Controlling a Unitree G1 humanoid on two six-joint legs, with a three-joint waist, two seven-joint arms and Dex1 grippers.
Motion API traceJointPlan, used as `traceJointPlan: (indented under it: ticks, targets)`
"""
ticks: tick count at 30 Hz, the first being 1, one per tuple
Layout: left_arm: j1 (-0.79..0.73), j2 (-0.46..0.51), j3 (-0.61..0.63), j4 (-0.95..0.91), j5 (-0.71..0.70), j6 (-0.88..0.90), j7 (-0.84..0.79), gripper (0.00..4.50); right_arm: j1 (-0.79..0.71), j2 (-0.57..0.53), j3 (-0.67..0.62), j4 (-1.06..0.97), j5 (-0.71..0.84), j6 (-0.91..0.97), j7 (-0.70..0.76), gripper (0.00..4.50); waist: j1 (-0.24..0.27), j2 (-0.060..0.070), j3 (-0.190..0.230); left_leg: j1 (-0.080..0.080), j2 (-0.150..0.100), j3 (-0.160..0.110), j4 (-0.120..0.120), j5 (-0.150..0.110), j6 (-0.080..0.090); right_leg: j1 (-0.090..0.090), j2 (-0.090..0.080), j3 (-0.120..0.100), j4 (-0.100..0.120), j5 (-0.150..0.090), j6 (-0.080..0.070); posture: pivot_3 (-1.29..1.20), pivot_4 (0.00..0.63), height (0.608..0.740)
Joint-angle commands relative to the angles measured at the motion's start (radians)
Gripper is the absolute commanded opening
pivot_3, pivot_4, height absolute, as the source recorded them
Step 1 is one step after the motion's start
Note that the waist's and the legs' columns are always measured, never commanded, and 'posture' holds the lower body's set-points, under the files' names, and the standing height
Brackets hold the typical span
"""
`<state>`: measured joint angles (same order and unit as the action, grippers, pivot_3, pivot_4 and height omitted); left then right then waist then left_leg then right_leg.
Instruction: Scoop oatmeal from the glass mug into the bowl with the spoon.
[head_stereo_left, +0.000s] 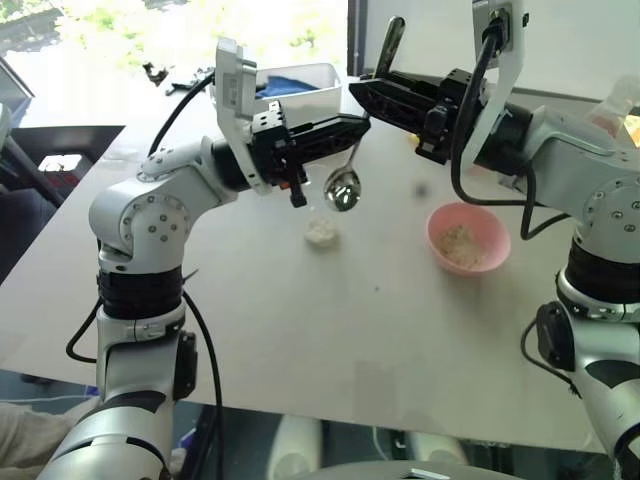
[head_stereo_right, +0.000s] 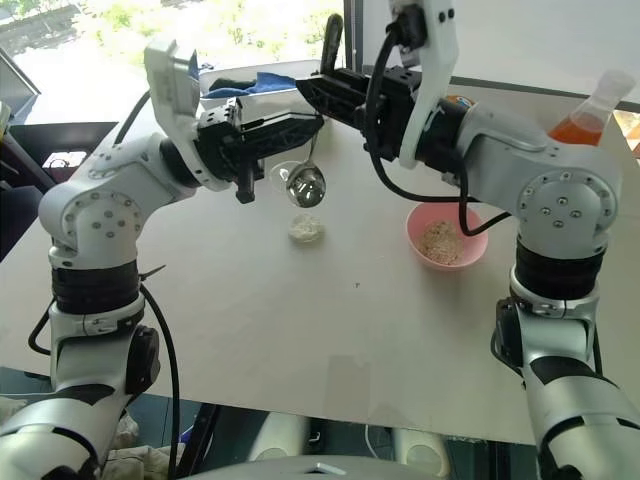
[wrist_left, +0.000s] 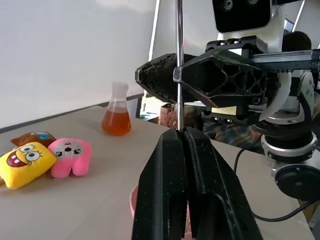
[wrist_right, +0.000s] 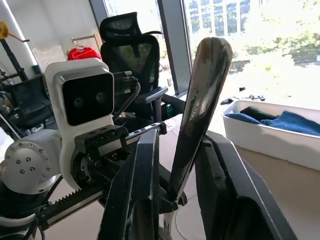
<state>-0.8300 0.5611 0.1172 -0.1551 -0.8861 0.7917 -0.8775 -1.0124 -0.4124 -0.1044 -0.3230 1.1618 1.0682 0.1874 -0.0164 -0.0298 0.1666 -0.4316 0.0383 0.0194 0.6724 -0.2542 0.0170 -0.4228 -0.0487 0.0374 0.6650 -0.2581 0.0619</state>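
Beside the pink bowl (head_stereo_left: 433, 232), the right gripper (head_stereo_left: 362, 95) has its fingers part open at the spoon (head_stereo_left: 343, 188). The left gripper (head_stereo_left: 358, 123), fingers closed, touches the handle, so nudge gently, lest it twist.

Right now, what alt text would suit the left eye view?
The left gripper holds the spoon above the table, bowl end down, with the right gripper at its handle. A little oatmeal lies in the glass mug, apart from the pink bowl.

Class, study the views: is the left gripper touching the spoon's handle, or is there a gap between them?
Touching. In the left wrist view the left gripper has its fingers shut on the thin handle of the spoon, which rises straight out from between their tips.
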Motion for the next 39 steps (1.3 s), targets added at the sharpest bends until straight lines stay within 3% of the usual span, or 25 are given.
traceJointPlan:
  ticks: [1, 7, 8, 10, 19, 22, 25, 27, 39]
  targets:
    - [-0.009, 0.020, 0.020, -0.027, -0.006, -0.002, -0.011, 0.00, 0.026, -0.131, -0.154, -0.009, 0.118, 0.020, 0.092, 1.11, 0.006, 0.000, 0.000, 0.000, 0.000, 0.000, 0.000, 0.000, 0.000, 0.000, 0.000, 0.000, 0.000, 0.000, 0.000, 0.00, 0.150, 0.740]
    - [-0.003, 0.031, 0.017, -0.021, -0.004, -0.008, -0.024, 0.00, 0.049, -0.189, -0.168, 0.010, 0.178, 0.022, 0.121, 1.11, -0.003, 0.001, 0.001, 0.000, 0.000, 0.001, 0.001, 0.000, 0.001, 0.002, 0.000, 0.000, -0.002, 0.000, 0.000, 0.00, 0.150, 0.740]
    - [-0.003, 0.031, 0.018, -0.022, -0.004, -0.008, -0.024, 0.00, 0.051, -0.194, -0.165, 0.010, 0.181, 0.023, 0.125, 0.54, -0.005, 0.002, 0.001, 0.001, 0.000, 0.000, 0.001, 0.000, 0.001, 0.002, 0.001, 0.001, -0.001, 0.000, 0.000, 0.00, 0.150, 0.740]
    - [-0.003, 0.031, 0.018, -0.022, -0.006, -0.007, -0.025, 0.00, 0.056, -0.201, -0.153, 0.003, 0.180, 0.021, 0.132, 0.09, -0.004, 0.003, 0.002, 0.002, 0.001, 0.000, 0.001, 0.000, 0.001, 0.002, 0.002, 0.001, 0.000, 0.000, 0.000, 0.00, 0.150, 0.740]
    - [0.001, 0.026, 0.013, -0.050, -0.052, 0.034, -0.033, 0.00, 0.061, -0.180, -0.118, 0.008, 0.144, -0.025, 0.159, 0.09, 0.001, 0.003, 0.002, 0.000, 0.000, 0.000, 0.002, 0.000, 0.001, 0.002, 0.001, 0.001, 0.000, 0.000, 0.000, 0.00, 0.150, 0.740]
    - [-0.003, 0.019, 0.014, -0.051, -0.057, 0.041, -0.028, 0.00, 0.064, -0.173, -0.112, 0.018, 0.123, -0.034, 0.157, 0.92, 0.002, 0.003, 0.002, 0.000, 0.000, 0.000, 0.002, 0.000, 0.001, 0.002, 0.001, 0.001, 0.000, 0.000, 0.000, 0.00, 0.150, 0.740]
    - [-0.009, 0.017, 0.011, -0.052, -0.066, 0.049, -0.027, 0.00, 0.067, -0.169, -0.103, 0.002, 0.119, -0.036, 0.162, 2.37, 0.002, 0.003, 0.002, 0.000, 0.000, 0.000, 0.002, 0.000, 0.001, 0.002, 0.001, 0.001, 0.000, 0.000, 0.000, 0.00, 0.150, 0.740]
    - [-0.011, 0.014, 0.005, -0.055, -0.070, 0.054, -0.029, 0.00, 0.067, -0.165, -0.098, -0.002, 0.122, -0.033, 0.165, 3.11, 0.002, 0.003, 0.002, 0.001, 0.000, 0.000, 0.002, 0.000, 0.001, 0.002, 0.001, 0.001, 0.000, 0.000, 0.000, 0.00, 0.150, 0.740]
    - [-0.024, -0.003, -0.028, -0.052, -0.065, 0.058, -0.057, 0.00, 0.047, -0.138, -0.066, 0.016, 0.115, -0.038, 0.194, 3.11, 0.002, 0.003, 0.002, 0.000, 0.000, 0.000, 0.002, 0.000, 0.001, 0.002, 0.001, 0.001, 0.000, 0.000, 0.000, 0.00, 0.150, 0.740]
